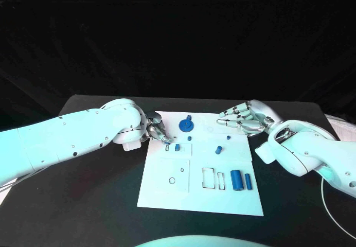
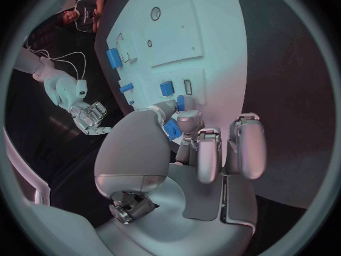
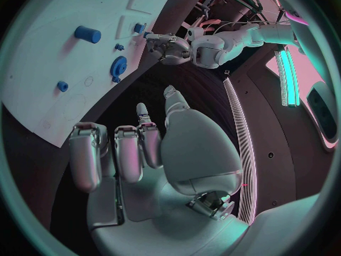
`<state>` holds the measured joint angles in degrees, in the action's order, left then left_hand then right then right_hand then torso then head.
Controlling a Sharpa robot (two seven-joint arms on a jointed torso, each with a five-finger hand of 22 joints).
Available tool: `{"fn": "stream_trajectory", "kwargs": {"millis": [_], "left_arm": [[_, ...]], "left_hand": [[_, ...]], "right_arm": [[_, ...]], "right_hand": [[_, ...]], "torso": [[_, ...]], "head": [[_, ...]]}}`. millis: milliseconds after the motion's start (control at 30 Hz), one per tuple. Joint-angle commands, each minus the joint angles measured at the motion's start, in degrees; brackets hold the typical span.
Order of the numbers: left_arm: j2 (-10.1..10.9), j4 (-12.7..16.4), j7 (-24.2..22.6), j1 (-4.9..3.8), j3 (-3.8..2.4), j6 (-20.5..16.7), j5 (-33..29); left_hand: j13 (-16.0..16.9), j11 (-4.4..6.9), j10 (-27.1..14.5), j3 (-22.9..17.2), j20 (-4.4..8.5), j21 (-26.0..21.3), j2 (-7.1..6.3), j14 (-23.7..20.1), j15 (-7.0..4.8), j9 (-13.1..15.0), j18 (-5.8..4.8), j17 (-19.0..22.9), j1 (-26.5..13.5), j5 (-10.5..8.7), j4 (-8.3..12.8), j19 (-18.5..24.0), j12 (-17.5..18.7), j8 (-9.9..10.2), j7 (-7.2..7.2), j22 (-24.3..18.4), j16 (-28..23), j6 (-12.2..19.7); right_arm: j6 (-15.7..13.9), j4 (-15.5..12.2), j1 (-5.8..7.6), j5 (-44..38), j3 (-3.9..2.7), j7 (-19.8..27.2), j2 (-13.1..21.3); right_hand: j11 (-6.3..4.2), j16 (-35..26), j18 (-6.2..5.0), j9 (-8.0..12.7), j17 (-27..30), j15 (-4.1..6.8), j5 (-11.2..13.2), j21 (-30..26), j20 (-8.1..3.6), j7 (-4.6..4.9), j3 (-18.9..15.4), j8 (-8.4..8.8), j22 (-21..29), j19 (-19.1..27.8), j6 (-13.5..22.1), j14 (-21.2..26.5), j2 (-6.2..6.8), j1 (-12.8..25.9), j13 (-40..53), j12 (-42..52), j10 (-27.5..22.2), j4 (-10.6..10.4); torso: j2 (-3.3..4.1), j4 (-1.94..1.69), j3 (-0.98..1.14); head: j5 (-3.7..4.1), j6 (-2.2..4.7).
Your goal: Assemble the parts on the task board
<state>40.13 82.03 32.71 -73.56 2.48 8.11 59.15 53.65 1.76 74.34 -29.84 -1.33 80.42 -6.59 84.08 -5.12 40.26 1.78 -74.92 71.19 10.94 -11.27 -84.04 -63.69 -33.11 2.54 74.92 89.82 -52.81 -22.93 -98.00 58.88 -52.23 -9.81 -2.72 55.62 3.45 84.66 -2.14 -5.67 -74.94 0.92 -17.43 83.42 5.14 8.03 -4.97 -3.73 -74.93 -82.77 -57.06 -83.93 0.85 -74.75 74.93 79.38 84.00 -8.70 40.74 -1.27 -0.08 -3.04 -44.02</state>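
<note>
Task board (image 1: 194, 198) carries blue gear (image 1: 185, 124) and two blue cylinders (image 1: 236, 179); left hand (image 1: 157, 130) fingers pinch a small blue part (image 2: 171, 130); right hand (image 1: 243, 117) fingers nearly closed, holding nothing.

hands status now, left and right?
Left robot hand: pinching a small blue part over the task board.
Right robot hand: nearly closed, holding nothing, beside the board's far right corner.

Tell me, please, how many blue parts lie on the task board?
7: gear and two pegs at the far end, two mid-board pieces, two cylinders near end; the left hand may hide more.
</note>
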Motion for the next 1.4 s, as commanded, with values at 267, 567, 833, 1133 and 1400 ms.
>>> {"fn": "stream_trajectory", "kwargs": {"millis": [267,567,833,1133,1400], "left_arm": [[-0.33,0.18,-0.18,0.35,0.03,2.59,3.28],[-0.51,-0.19,0.71,0.66,0.14,4.54,2.91],[-0.37,0.08,1.48,0.78,0.15,6.28,2.45],[-0.26,0.39,2.28,0.96,0.15,6.85,2.13],[-0.34,0.22,3.04,1.03,0.15,6.84,1.84]], "left_hand": [[0.10,-0.01,0.44,-9.26,0.25,0.34,-0.15,5.92,0.08,0.05,0.51,-15.08,-0.59,0.28,8.96,-3.00,-0.20,-0.23,-0.05,8.08,0.18,-0.23],[0.33,0.00,0.57,-9.33,0.26,0.48,-0.20,5.92,0.08,0.05,0.47,-15.08,-0.67,0.29,9.02,-3.04,-0.37,-0.24,-0.06,8.19,0.18,-0.27],[0.34,0.02,0.61,-9.46,0.26,0.50,-0.26,5.92,0.08,0.04,0.46,-15.08,-0.77,0.40,9.12,-3.05,-0.38,-0.25,-0.07,8.21,0.18,-0.33],[0.42,0.04,0.70,-9.68,0.27,0.59,-0.36,5.92,0.07,0.03,0.44,-15.08,-0.97,0.58,9.28,-3.09,-0.44,-0.27,-0.09,8.29,0.18,-0.42],[0.44,0.05,0.76,-9.78,0.27,0.51,-0.39,5.92,0.07,0.02,0.46,-15.08,-1.12,0.65,9.33,-3.06,-0.46,-0.29,-0.10,8.24,0.18,-0.48]], "right_arm": [[0.59,-0.03,-0.21,-0.12,0.02,0.07,-0.15],[0.68,0.01,-0.27,-0.12,0.02,0.03,-0.18],[0.80,0.08,-0.34,-0.12,0.02,0.07,-0.24],[0.87,0.09,-0.45,-0.12,0.02,0.16,-0.32],[0.87,0.01,-0.48,-0.12,0.02,0.17,-0.27]], "right_hand": [[-0.30,-0.21,-0.96,-0.06,-6.64,0.16,-0.38,-0.28,-0.06,0.08,-0.36,-0.17,-1.35,0.48,-0.26,-4.23,-0.26,-0.52,8.51,-0.32,0.92,0.09],[-0.30,-0.21,-0.96,-0.06,-6.64,0.16,-0.38,-0.28,-0.06,0.08,-0.36,-0.17,-1.35,0.48,-0.26,-4.23,-0.26,-0.52,8.51,-0.32,0.92,0.09],[-0.30,-0.21,-0.96,-0.06,-6.64,0.16,-0.38,-0.28,-0.06,0.08,-0.36,-0.17,-1.35,0.48,-0.26,-4.23,-0.26,-0.52,8.51,-0.32,0.92,0.09],[-0.30,-0.19,-0.97,-0.06,-6.68,0.16,-0.52,-0.30,-0.06,0.08,-0.44,-0.17,-1.33,0.49,-0.26,-4.24,-0.34,-0.52,8.55,-0.24,0.94,0.06],[-0.30,-0.19,-0.97,-0.06,-6.68,0.16,-0.52,-0.30,-0.06,0.08,-0.44,-0.17,-1.33,0.49,-0.26,-4.24,-0.34,-0.52,8.55,-0.24,0.94,0.06]], "torso": [[0.06,-0.01,0.03],[0.03,0.01,0.01],[0.02,-0.04,0.02],[0.01,-0.01,0.05],[0.04,0.03,0.08]], "head": [[0.01,-0.46],[-0.06,-0.64],[-0.16,-0.75],[-0.49,-0.74],[-0.54,-0.75]]}}
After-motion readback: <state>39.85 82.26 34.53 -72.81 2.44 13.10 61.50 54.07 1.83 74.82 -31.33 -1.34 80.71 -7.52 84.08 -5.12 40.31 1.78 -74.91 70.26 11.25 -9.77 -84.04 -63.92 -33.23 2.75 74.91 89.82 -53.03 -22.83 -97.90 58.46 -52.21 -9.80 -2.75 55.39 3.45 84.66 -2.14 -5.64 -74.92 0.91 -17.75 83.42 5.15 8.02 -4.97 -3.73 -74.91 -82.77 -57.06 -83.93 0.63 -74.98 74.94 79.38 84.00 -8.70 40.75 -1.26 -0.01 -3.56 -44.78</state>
